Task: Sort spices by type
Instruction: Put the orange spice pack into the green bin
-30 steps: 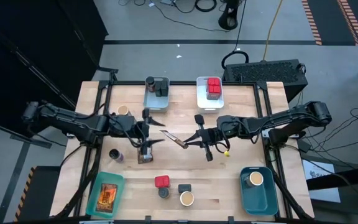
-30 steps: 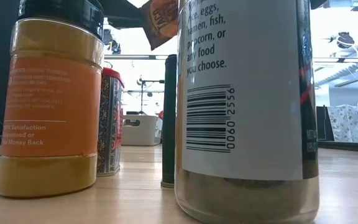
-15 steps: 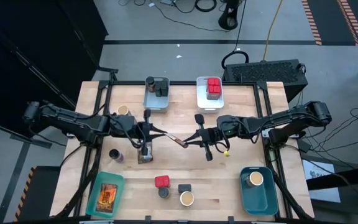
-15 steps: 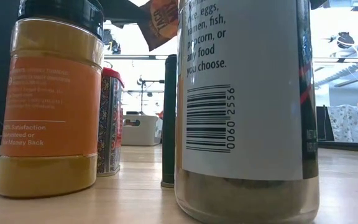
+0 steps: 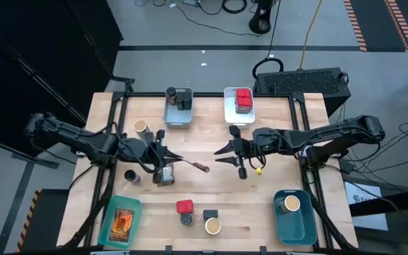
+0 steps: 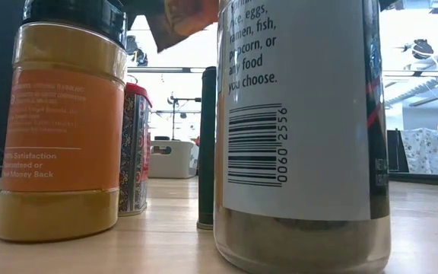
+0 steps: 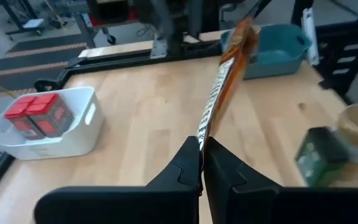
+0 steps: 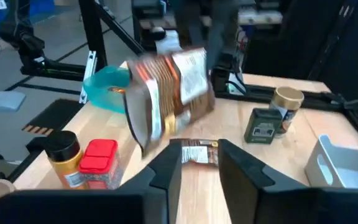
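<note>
A brown-orange printed packet (image 5: 193, 165) hangs in the air over the middle of the table, with my left gripper (image 5: 172, 159) shut on it. In the left wrist view the packet (image 7: 224, 74) shows edge-on. My right gripper (image 5: 221, 154) stands open just right of it, touching nothing. In the right wrist view the packet (image 8: 166, 78) floats beyond the open fingers. A second small packet (image 8: 197, 152) lies flat on the table below. Loose spices stand near the front: a red tin (image 5: 184, 207), a dark jar (image 5: 187, 219) and a tan-topped jar (image 5: 212, 227). My left gripper pinches the packet's near end edge (image 7: 202, 132) between its two fingers. The fingers come almost level from the table's left and lie along the packet. The packet is lifted clear and sticks out past the fingertips toward the table's right, standing on edge.
A grey bin (image 5: 178, 113) with dark jars and a white bin (image 5: 239, 113) with red tins stand at the far edge. A teal bin (image 5: 112, 216) holds a packet at front left; a darker bin (image 5: 292, 223) holds a tan-topped jar at front right. A jar (image 5: 141, 127) and a dark jar (image 5: 132, 176) stand left.
My left gripper has shut on the packet's end. My right gripper has opened, let go of it and drawn back toward the table's right. The packet has gone with my left gripper a little toward the table's left, still clear of the table.
</note>
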